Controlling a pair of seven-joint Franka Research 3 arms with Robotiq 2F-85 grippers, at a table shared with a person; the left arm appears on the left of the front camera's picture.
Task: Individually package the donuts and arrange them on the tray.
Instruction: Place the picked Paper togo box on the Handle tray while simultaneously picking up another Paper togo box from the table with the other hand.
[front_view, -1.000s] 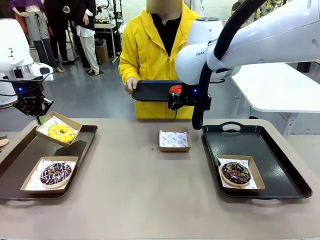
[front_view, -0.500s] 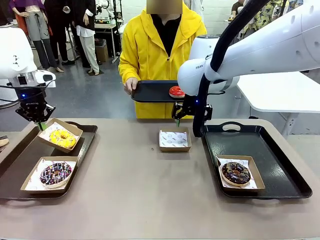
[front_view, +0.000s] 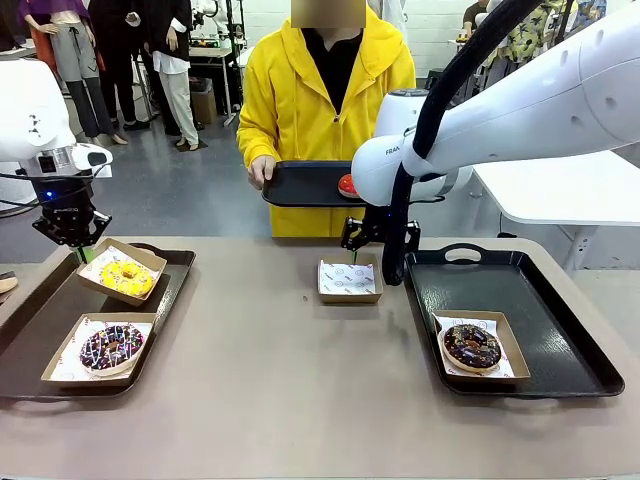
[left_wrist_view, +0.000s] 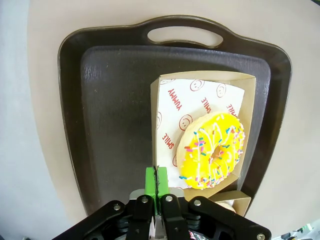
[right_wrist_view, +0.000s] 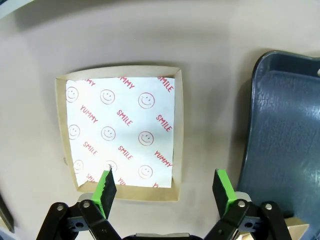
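My left gripper (front_view: 76, 247) (left_wrist_view: 156, 181) is shut on the left wall of a cardboard box (left_wrist_view: 200, 80) holding the yellow-iced donut (front_view: 125, 277) (left_wrist_view: 212, 152). That box sits slightly tilted at the far end of the left tray (front_view: 40, 320) (left_wrist_view: 115, 100). In front of it on the same tray lies the boxed chocolate donut with sprinkles (front_view: 111, 346). My right gripper (front_view: 356, 243) (right_wrist_view: 165, 189) hangs open just above the empty paper-lined box (front_view: 349, 279) (right_wrist_view: 125, 132) at mid-table. The dark chocolate donut (front_view: 472, 345) sits boxed on the right tray (front_view: 560, 330). The red-iced donut (front_view: 347, 185) lies on the person's tray (front_view: 300, 185).
The person in a yellow coat stands at the far side, one hand (front_view: 262, 170) holding the black tray above the table edge. My right arm (front_view: 500, 110) spans the upper right. The right tray's dark edge (right_wrist_view: 280, 125) lies beside the empty box.
My left gripper has lowered the yellow donut's box onto the left tray. My right gripper has come down over the empty box, still open; the red donut stays on the person's tray.
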